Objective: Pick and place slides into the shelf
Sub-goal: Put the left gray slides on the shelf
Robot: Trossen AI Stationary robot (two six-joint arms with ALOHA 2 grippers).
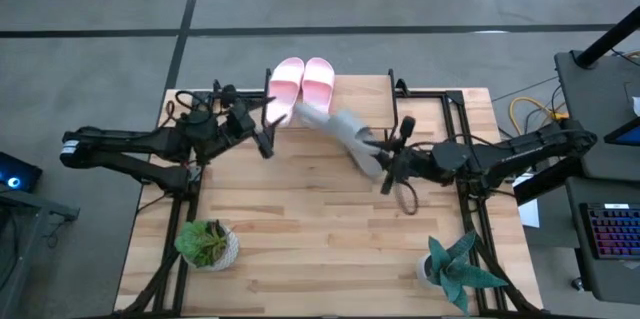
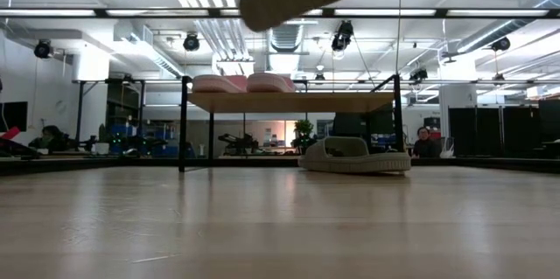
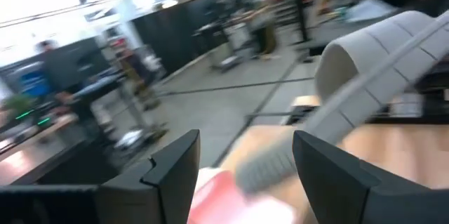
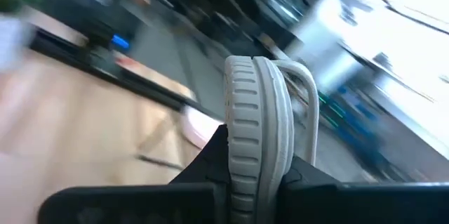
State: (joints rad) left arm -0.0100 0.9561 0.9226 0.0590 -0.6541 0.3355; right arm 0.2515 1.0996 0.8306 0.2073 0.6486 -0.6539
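Step in hand: carrying a grey slide to the shelf. The right gripper (image 1: 385, 166), right of centre in the high view, has its jaws clamped on the grey slide (image 1: 345, 129) edge-on (right wrist view shows the ribbed sole pinched between the dark fingers (image 4: 210, 155)). The slide is lifted off the bench (image 1: 300, 249); in the low view its sole hangs at the top centre of the frame, well above the shelf (image 2: 289, 101).

Two pink slides (image 1: 303, 81) already sit side by side on the shelf plank, top centre of the high view. A second grey slide (image 2: 354, 155) lies on the bench under the shelf, centre-right in the low view.

The left gripper (image 1: 266, 129) hovers left of centre beside the pink pair, jaws apart and holding nothing (the carried grey slide shows just ahead of it in the left wrist view).

Judgement: roughly half done, two placed, one in the air, one to go. Next move calls for bringing the held slide over the free plank to the right of the pink pair, turning it sole-down, lowering, then releasing. Risk is clipping the left gripper, which is close.
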